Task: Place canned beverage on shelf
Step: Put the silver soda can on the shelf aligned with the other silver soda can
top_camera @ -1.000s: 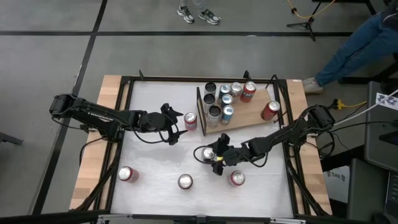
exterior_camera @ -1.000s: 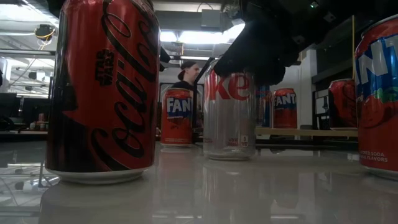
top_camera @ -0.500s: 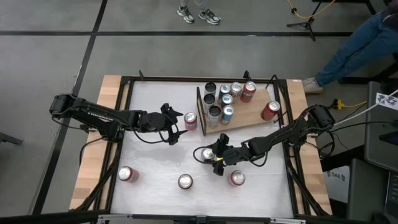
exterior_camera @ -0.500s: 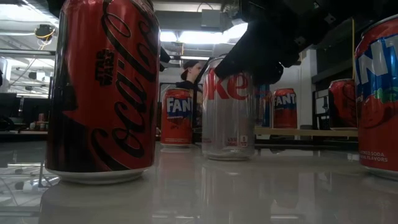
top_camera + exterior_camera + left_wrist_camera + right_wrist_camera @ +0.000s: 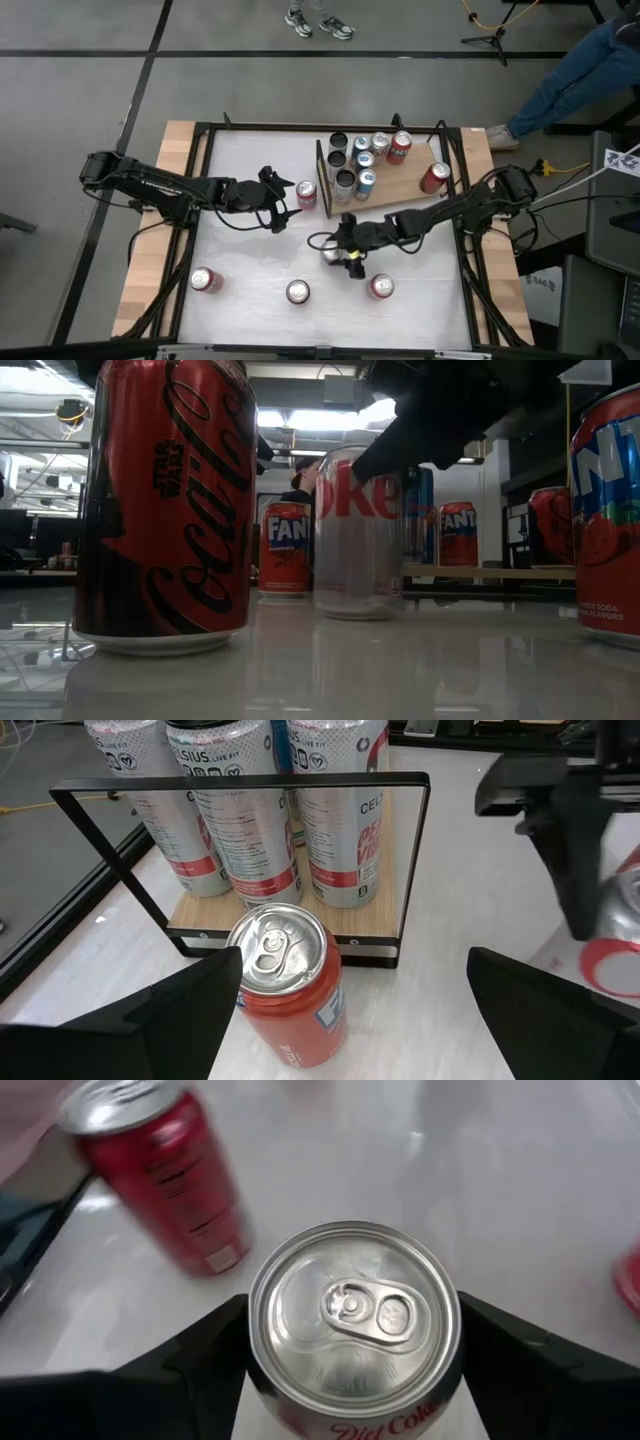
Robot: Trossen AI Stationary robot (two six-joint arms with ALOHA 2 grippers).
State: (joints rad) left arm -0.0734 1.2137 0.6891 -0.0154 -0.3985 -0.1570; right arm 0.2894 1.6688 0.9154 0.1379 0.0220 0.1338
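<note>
Near the table's middle, just in front of the shelf (image 5: 400, 185), stands the silver Diet Coke can (image 5: 331, 251), upright, long axis vertical, pull-tab top facing up. Shelf: a flat light-brown wooden board with a thin black upright frame at its left end, long side running across the table and slightly slanted, carrying several upright cans. Right gripper (image 5: 352, 1342) is clamped on the silver can, one dark finger on either side of its upper wall. Compared with a second ago, can and gripper sit slightly further left, and the fingers have narrowed onto the can. Left gripper (image 5: 350, 1010) hangs with jaws wide apart above and just short of the upright orange Fanta can (image 5: 292, 982), beside the black frame; contact cannot be made out.
</note>
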